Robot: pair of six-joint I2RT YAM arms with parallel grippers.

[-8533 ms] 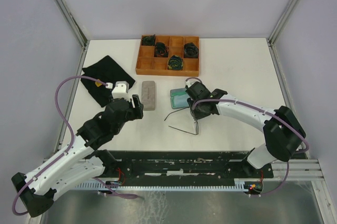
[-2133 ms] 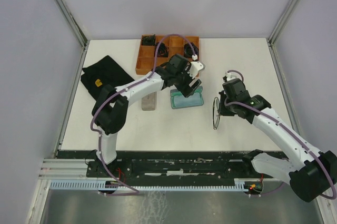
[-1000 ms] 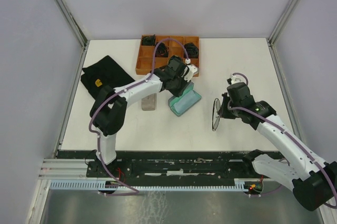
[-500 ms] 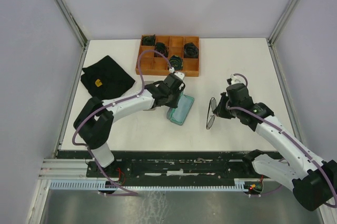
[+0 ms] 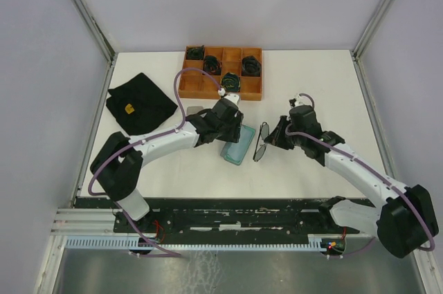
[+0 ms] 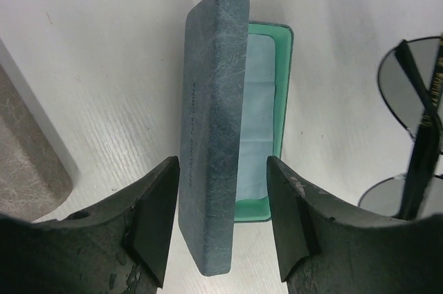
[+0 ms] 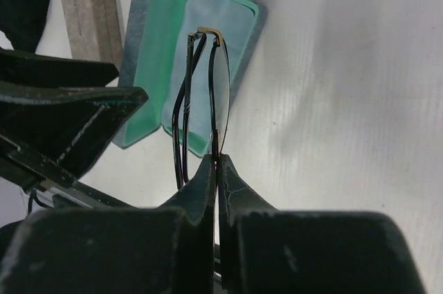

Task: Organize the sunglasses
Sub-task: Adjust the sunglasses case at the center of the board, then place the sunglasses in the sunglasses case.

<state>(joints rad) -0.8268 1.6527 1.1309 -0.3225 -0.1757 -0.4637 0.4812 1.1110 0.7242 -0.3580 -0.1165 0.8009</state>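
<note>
A blue case (image 5: pixel 235 144) lies open on the table, its lid (image 6: pixel 211 128) standing on edge above the green lining (image 6: pixel 266 135). My left gripper (image 6: pixel 221 173) is open and straddles the near end of the lid, with a gap on both sides. Its fingers (image 7: pixel 62 117) show dark at the left of the right wrist view. My right gripper (image 7: pixel 217 159) is shut on the rim of the folded sunglasses (image 7: pixel 208 86) and holds them upright above the case's right edge. From above, the sunglasses (image 5: pixel 261 142) hang just right of the case, between the left gripper (image 5: pixel 234 130) and right gripper (image 5: pixel 274 138).
A grey case (image 5: pixel 194 110) lies left of the blue one, partly under my left arm. A black cloth (image 5: pixel 138 104) is at the far left. A wooden tray (image 5: pixel 187 86) at the back holds dark green coiled bundles (image 5: pixel 230 82).
My left gripper has moved down to the case lid. My right gripper has carried the sunglasses left, close to the open case.
</note>
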